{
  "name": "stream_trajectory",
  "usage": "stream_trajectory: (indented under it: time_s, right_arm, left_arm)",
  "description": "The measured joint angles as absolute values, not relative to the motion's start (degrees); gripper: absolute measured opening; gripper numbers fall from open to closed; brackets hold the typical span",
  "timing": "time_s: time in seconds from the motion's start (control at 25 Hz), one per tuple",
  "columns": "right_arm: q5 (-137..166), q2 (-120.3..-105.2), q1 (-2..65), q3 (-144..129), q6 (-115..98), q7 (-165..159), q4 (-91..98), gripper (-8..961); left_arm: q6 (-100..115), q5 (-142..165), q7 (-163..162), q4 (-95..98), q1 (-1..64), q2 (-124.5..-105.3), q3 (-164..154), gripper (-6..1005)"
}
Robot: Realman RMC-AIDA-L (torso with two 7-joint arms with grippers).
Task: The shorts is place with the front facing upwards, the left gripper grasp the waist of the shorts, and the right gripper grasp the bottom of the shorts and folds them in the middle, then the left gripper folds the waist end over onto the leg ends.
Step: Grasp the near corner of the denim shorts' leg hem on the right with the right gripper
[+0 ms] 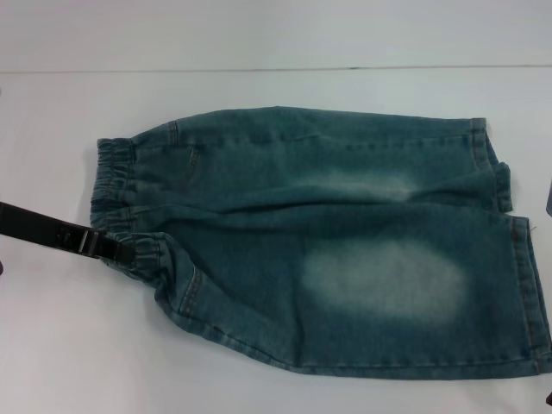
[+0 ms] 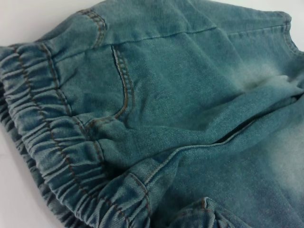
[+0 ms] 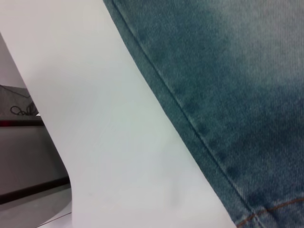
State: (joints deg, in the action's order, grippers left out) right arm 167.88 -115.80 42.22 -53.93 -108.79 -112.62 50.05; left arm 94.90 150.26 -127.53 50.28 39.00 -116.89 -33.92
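Observation:
The shorts [image 1: 345, 250] lie flat on the white table, both legs spread side by side. The waist [image 1: 116, 172], a ruffled elastic band, is at the left. The leg ends [image 1: 526, 285] with straight hems are at the right. My left gripper [image 1: 125, 250] reaches in from the left on its slim black bar and sits on the near corner of the waist, where the denim bunches around its tip. The left wrist view shows the waist [image 2: 42, 118] and a pocket seam [image 2: 123, 80] close up. Of the right arm only a dark sliver [image 1: 548, 398] shows, by the near leg hem.
The white table [image 1: 69, 345] runs around the shorts, and its far edge [image 1: 259, 70] meets a pale wall. In the right wrist view the denim's side seam [image 3: 190, 118] crosses bare table [image 3: 118, 142], and the table's edge drops off beside it.

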Motion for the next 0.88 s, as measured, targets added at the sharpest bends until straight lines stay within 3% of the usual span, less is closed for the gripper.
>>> stream_trajectory:
  time_s: [0.88]
  right_arm:
    - [167.25,-116.37,42.89,-51.50,-107.38,-111.90,50.09,907]
  left_arm:
    - [94.66,150.40,-127.53,50.27,38.84,-116.89,-33.93,49]
